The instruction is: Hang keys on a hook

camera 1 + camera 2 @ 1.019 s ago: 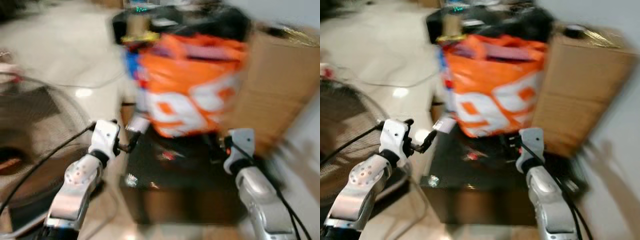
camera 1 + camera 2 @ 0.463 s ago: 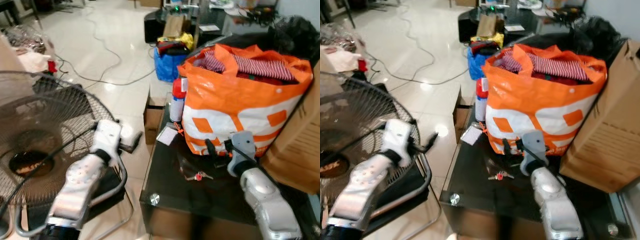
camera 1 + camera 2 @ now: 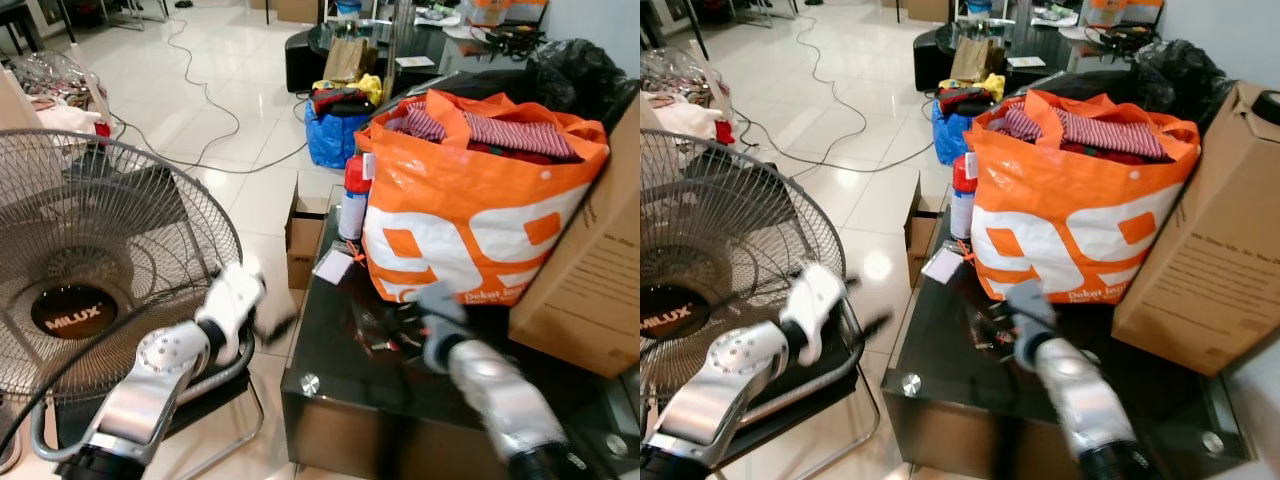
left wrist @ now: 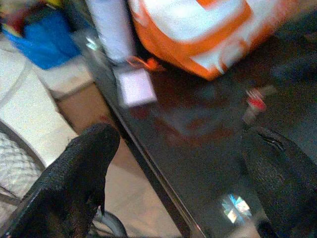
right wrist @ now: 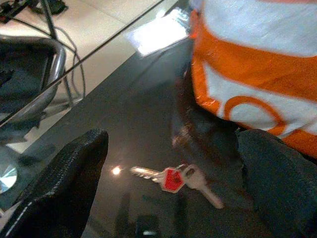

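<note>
Right gripper (image 5: pixel 168 163), jaws spread wide, hovers over the keys (image 5: pixel 173 178) on the black table (image 5: pixel 99 129); orange bag (image 5: pixel 257 64) at two o'clock; left gripper (image 4: pixel 173 163) likewise spread

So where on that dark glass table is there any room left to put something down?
The table is bare along its front edge, from the keys to the near corner by the fan. The back is crowded: orange bag, box and spray can. The right hand hovers open over the keys.

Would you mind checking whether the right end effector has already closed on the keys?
No, the keys lie flat on the dark table, untouched between the open fingers of the right end effector.
</note>
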Tool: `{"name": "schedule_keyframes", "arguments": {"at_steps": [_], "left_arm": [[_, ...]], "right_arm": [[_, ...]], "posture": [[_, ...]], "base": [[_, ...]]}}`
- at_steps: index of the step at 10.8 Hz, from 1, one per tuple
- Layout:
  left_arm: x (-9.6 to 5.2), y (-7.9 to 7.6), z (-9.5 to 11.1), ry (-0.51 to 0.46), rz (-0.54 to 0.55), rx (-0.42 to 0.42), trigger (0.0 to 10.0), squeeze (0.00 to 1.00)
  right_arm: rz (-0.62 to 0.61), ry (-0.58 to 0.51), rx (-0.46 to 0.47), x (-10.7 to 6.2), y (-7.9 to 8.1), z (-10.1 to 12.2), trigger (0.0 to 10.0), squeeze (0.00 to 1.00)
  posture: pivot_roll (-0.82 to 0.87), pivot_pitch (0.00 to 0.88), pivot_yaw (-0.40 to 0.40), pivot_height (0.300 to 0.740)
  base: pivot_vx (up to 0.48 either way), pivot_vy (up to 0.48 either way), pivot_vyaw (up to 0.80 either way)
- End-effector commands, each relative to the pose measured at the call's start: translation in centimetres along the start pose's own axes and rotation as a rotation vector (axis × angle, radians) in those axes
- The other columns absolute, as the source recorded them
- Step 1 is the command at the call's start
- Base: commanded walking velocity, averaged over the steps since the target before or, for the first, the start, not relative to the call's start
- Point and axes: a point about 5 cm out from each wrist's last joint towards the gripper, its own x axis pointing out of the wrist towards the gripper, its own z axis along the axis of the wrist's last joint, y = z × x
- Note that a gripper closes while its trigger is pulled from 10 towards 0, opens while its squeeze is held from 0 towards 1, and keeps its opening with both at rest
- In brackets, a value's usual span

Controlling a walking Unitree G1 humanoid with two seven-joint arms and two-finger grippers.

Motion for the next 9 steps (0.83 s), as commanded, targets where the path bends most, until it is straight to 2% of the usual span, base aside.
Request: {"name": "schedule_keyframes", "arguments": {"at_steps": [1,4,6,8,9], "left_arm": [[0.0,-0.1,-0.1,0.026,-0.025,0.017,10.0,0.00],[-0.7,-0.7,-0.3,0.040,-0.065,0.025,10.0,0.00],[-1.1,-1.3,-0.4,0.042,-0.092,0.019,10.0,0.00],[-1.6,-1.7,-0.1,0.039,-0.112,0.017,10.0,0.00],[-2.0,-1.9,0.0,0.039,-0.117,0.018,10.0,0.00]], "right_arm": [[0.008,0.000,-0.007,0.5,0.2,0.2,10.0,0.00],[-0.122,0.051,0.108,2.2,0.5,-0.7,10.0,0.00],[-0.158,0.070,0.178,2.6,1.4,-1.5,10.0,0.00],[-0.189,0.095,0.210,3.1,2.1,-2.3,8.6,0.00],[-0.188,0.086,0.220,3.3,2.5,-2.1,6.5,0.00]], "posture": [[-0.03,0.000,0.002,0.740],[-0.02,0.000,-0.018,0.740],[-0.02,0.000,-0.026,0.740],[-0.01,0.000,-0.034,0.740],[0.00,0.000,-0.037,0.740]], "base": [[0.000,0.000,0.00],[0.000,0.000,0.00],[0.000,0.000,0.00],[0.000,0.000,0.00],[0.000,0.000,0.00]]}}
